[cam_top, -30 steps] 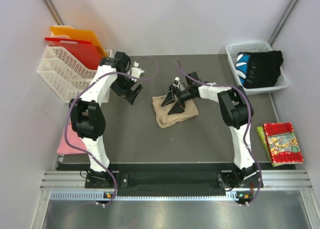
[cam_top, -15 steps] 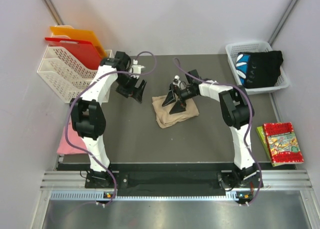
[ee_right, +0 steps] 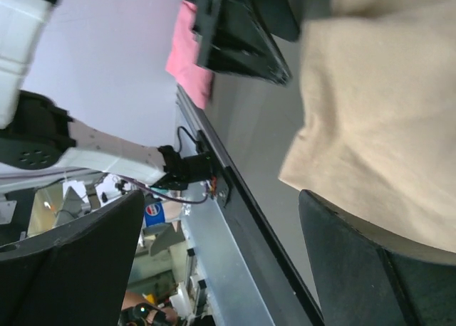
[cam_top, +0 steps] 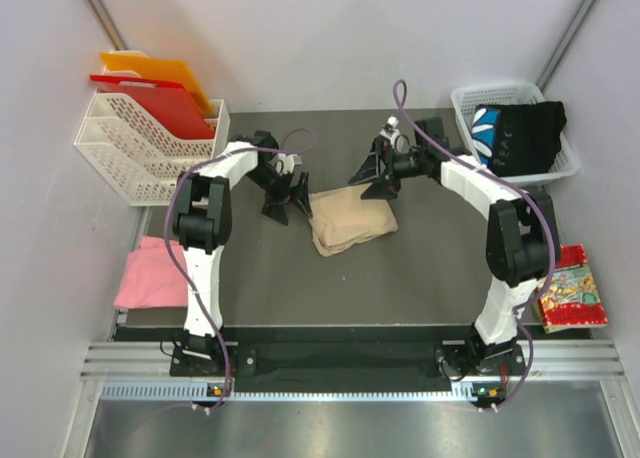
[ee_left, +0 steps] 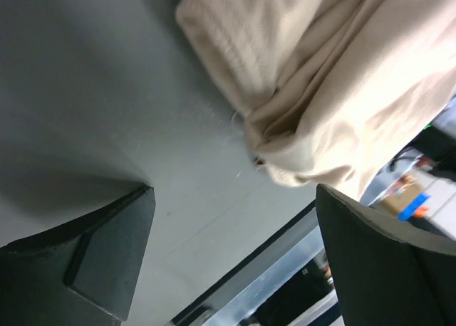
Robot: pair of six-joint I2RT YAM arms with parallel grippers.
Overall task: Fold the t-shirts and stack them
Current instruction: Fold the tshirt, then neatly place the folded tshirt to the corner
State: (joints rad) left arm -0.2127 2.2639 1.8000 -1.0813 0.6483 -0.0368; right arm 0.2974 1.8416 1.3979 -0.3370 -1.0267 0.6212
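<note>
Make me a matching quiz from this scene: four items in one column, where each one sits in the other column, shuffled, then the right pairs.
Column one:
1. beige t-shirt
2. pink t-shirt
3. black t-shirt
4. red board

Column two:
A. in the white basket, far right
B. standing in the white rack, far left
C. folded in the middle of the table
D. at the table's near left edge

Pairs: 1-C, 2-D, 3-A, 4-B
</note>
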